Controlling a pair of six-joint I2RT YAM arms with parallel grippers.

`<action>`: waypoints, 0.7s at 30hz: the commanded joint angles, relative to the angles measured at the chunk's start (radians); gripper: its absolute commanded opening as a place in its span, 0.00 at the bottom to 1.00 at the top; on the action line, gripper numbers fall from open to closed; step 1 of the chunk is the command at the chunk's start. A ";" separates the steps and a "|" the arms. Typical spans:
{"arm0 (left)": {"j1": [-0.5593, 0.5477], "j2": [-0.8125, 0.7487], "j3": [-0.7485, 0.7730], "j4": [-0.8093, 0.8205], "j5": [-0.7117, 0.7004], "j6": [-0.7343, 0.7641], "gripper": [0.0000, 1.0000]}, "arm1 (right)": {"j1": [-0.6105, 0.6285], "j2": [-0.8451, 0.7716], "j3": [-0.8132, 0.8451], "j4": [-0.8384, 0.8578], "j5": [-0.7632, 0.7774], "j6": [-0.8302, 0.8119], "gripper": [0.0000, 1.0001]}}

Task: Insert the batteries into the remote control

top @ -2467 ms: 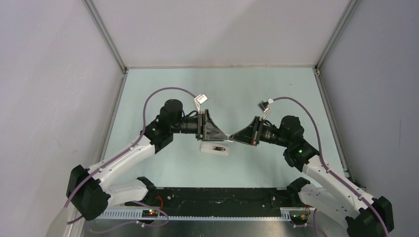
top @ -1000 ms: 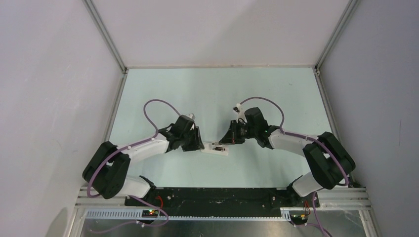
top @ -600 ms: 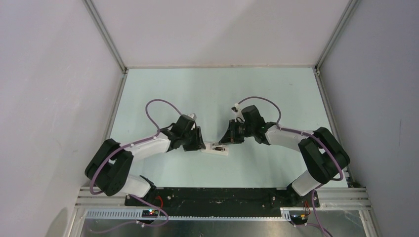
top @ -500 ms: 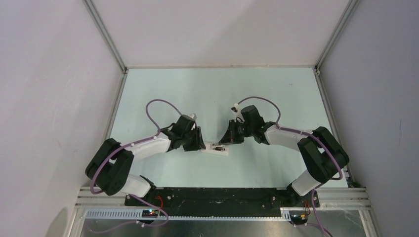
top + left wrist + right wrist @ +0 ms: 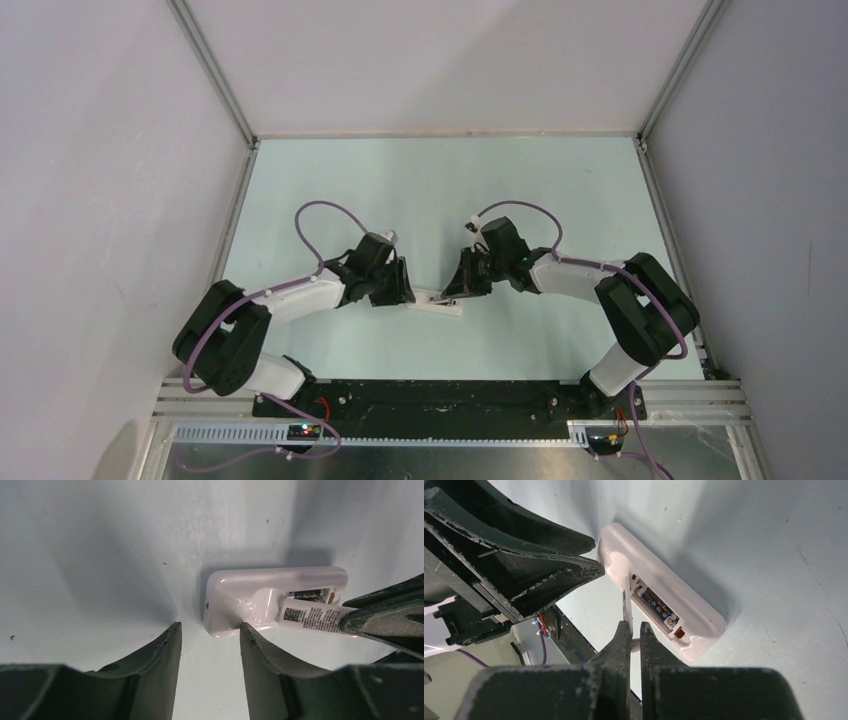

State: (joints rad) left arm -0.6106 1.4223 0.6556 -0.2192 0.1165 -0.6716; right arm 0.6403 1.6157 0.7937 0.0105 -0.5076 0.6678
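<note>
The white remote control [image 5: 437, 301] lies back-up on the table between both arms. Its recess is uncovered, and dark batteries [image 5: 656, 606] sit inside it, also visible in the left wrist view as batteries [image 5: 307, 595]. My right gripper [image 5: 634, 626] is shut on the thin white cover strip [image 5: 312, 617], which carries a printed label. The strip stands on edge at the recess's near rim. My left gripper [image 5: 210, 629] is open, its fingertips at the remote control's [image 5: 240, 600] rounded left end, one tip close to its corner. Nothing is between its fingers.
Both arms reach low over the pale green table [image 5: 440, 190]. The left gripper's dark fingers [image 5: 524, 555] crowd the remote's far end in the right wrist view. Grey walls and metal rails [image 5: 215, 80] enclose the table.
Both arms have come down from above the remote to table level. Over the last second the right gripper has crept left with the cover strip toward the recess; the left gripper has barely moved.
</note>
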 commanded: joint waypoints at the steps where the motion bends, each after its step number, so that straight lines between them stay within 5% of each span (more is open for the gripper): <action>1: 0.008 -0.008 -0.005 0.023 0.009 0.031 0.50 | 0.004 0.023 0.036 -0.006 0.033 0.032 0.00; 21: 0.008 0.008 -0.004 0.024 0.006 0.038 0.50 | -0.013 0.021 0.035 -0.065 0.062 0.052 0.00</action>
State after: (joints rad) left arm -0.6102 1.4254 0.6544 -0.2188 0.1173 -0.6540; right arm 0.6327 1.6287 0.8032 -0.0124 -0.4782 0.7258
